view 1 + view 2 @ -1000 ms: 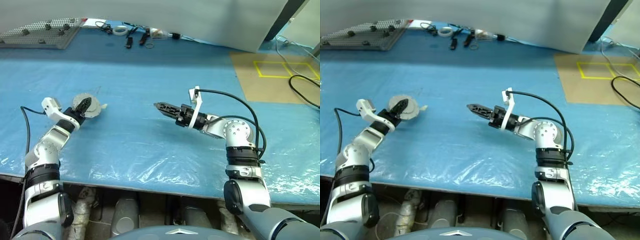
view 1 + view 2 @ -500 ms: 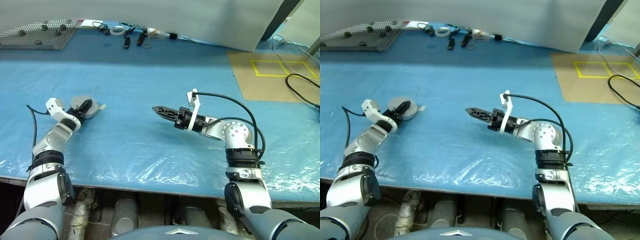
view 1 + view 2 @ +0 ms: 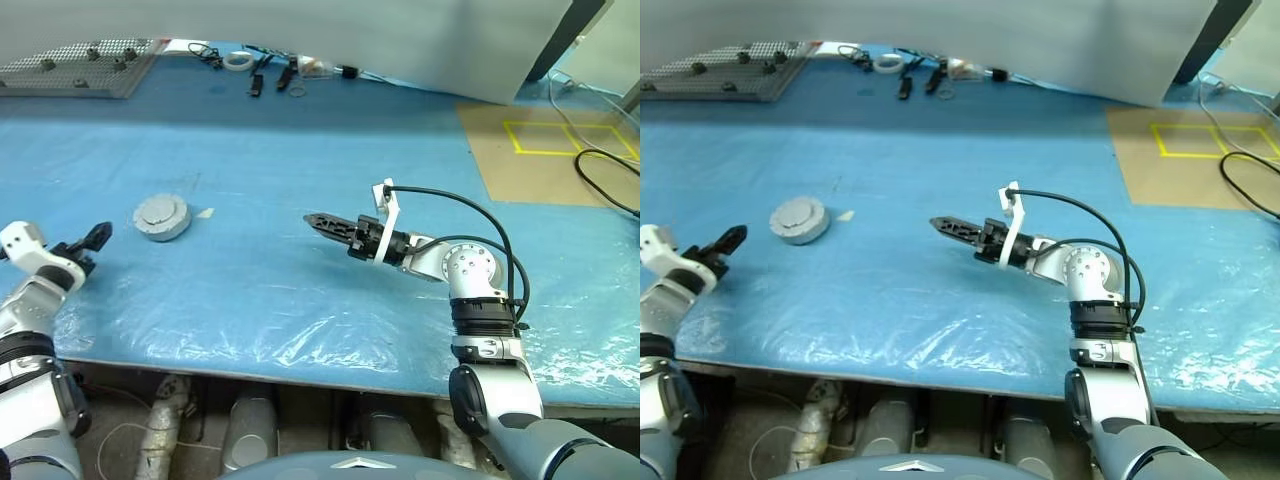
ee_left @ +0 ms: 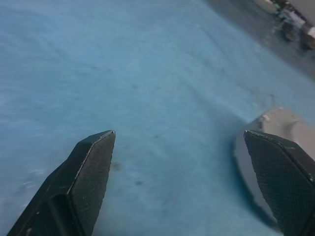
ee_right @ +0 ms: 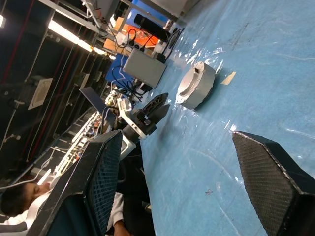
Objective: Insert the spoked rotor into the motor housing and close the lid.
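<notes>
The motor housing (image 3: 161, 222) stands on the blue sheet left of centre as a round silver can. The lid (image 3: 160, 211) lies on top of it, plain grey face up. The spoked rotor is hidden. My left gripper (image 3: 92, 246) is well to the left of the housing, slightly nearer the table's front edge, open and empty. In the left wrist view the housing (image 4: 279, 133) lies beside one finger of the left gripper (image 4: 179, 135). My right gripper (image 3: 318, 221) hovers mid-table, pointing left toward the housing, open and empty; its wrist view shows the housing (image 5: 197, 84) and the left gripper (image 5: 155, 105) ahead.
A small white scrap (image 3: 205, 212) lies just right of the housing. A grey perforated board (image 3: 75, 65) sits at the back left, small tools and a tape roll (image 3: 240, 61) at the back. A brown board with a yellow square (image 3: 545, 150) and a black cable (image 3: 600, 170) lie right.
My left gripper has opened, let go of the lidded housing and swung away to the left and back toward the front edge. The right arm has stayed still.
</notes>
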